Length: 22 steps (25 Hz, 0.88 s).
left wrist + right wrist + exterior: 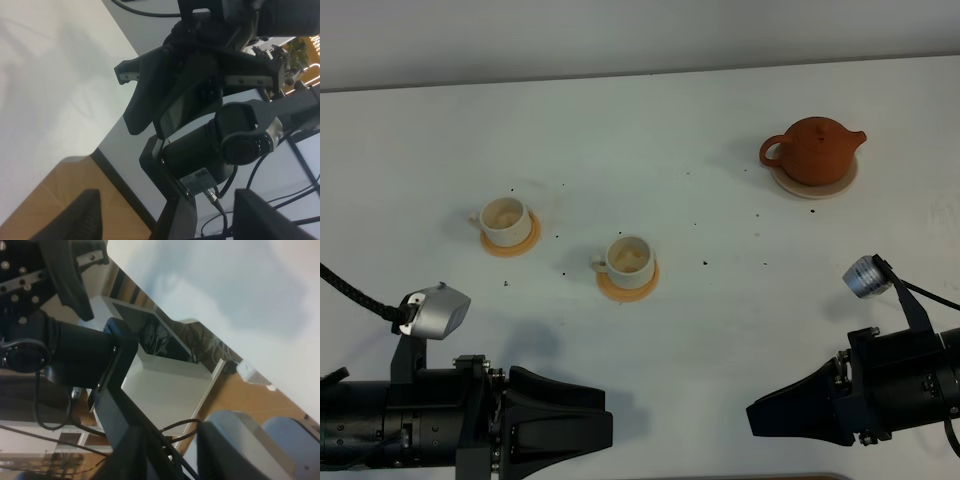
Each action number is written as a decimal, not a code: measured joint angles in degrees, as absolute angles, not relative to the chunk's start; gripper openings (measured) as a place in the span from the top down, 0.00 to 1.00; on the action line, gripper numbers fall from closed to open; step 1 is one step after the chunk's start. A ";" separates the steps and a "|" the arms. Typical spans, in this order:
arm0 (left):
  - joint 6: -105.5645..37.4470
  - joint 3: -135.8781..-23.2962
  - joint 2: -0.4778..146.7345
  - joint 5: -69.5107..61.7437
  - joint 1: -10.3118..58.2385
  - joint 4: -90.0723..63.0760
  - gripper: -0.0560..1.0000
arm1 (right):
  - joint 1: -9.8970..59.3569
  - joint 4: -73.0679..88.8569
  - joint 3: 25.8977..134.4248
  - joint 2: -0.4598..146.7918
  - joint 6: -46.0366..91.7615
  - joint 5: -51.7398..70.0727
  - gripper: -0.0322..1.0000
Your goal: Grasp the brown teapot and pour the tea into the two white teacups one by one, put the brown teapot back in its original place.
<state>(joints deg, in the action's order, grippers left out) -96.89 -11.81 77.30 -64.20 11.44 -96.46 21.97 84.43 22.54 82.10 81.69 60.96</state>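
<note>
The brown teapot (815,148) sits on the pale beige disc (835,186) at the far right of the tabletop (650,120), well apart from both arms. The two white teacups (505,220) stand on orange coasters (628,291) left of centre, their insides tan, perhaps tea. The left gripper (606,425) and right gripper (752,415) lie at the near edge, partly cut off. Their fingers are partly spread, the left's wider than the right's.

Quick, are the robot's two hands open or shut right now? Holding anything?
Left hand: holding nothing; partly open.
Right hand: holding nothing; slightly open.
</note>
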 joint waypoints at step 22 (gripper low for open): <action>-96.89 -11.81 77.30 -64.20 11.44 -96.60 0.42 | 21.97 84.43 22.54 82.10 81.69 60.96 0.73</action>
<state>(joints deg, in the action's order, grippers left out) -96.89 -11.81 77.30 -64.20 11.44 -96.60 21.97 84.43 22.54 82.10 81.69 60.96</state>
